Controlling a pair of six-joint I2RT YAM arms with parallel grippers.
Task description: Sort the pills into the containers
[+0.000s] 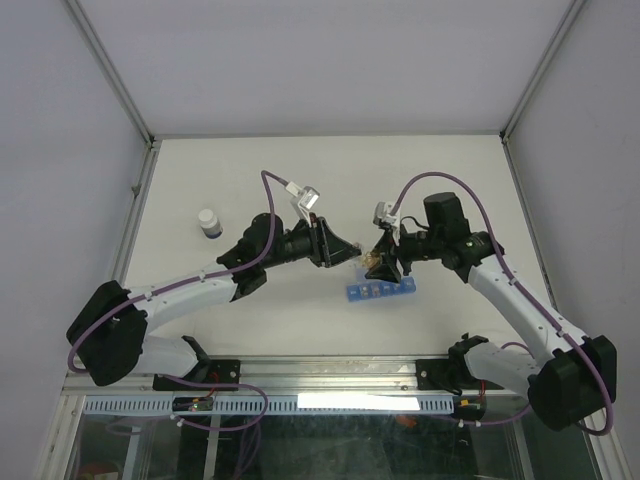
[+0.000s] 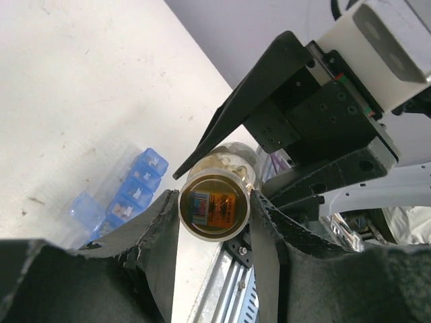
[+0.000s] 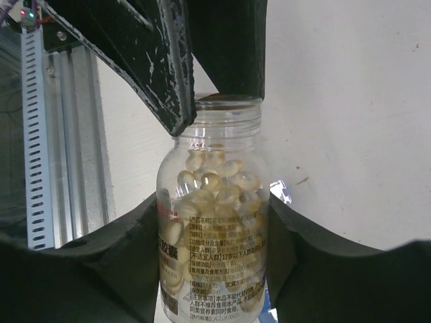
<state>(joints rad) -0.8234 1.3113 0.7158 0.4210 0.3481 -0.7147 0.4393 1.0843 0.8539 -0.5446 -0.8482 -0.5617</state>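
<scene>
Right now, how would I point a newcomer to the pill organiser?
On the white table, look to the centre, where the two arms meet at a pill bottle. Just nearer the arm bases lies the pill organiser: a narrow translucent blue strip of small square compartments. It is the only blue thing; the white-topped item stands to its left.

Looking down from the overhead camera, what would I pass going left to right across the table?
First the white cap, then the left pincer, then the right pincer; the bottle and blue pill organiser overlap both pincers.
</scene>
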